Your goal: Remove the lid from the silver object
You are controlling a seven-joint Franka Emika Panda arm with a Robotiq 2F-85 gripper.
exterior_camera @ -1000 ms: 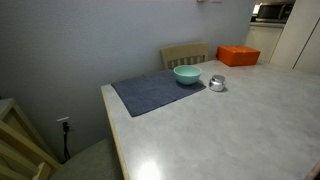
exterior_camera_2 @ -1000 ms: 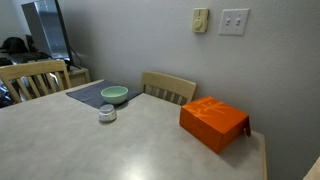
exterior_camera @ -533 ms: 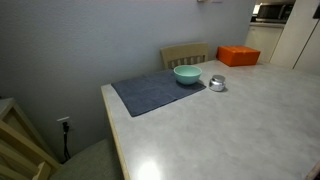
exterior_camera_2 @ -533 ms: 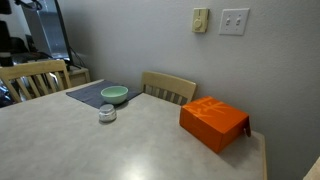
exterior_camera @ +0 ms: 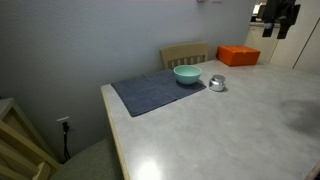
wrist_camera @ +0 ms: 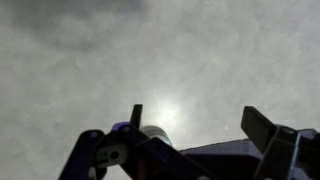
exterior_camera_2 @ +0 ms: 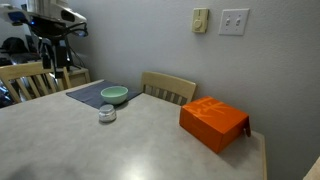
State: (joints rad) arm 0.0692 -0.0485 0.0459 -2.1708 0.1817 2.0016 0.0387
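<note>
The round, shiny silver pot (exterior_camera: 217, 86), its metal lid (exterior_camera: 217, 79) seated on top, is shown on the mottled worktop (exterior_camera: 230, 135) beside a teal bowl (exterior_camera: 187, 74); the claw (wrist_camera: 195, 118) is spread wide, empty.

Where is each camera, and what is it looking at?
An exterior view: near the mat end, facing bowl, pot and far box; arm top right.
An exterior view: from the box's side; arm top left.
Wrist view: looks down on tabletop; open fingers at bottom.
Both exterior views share bowl, pot, box.
</note>
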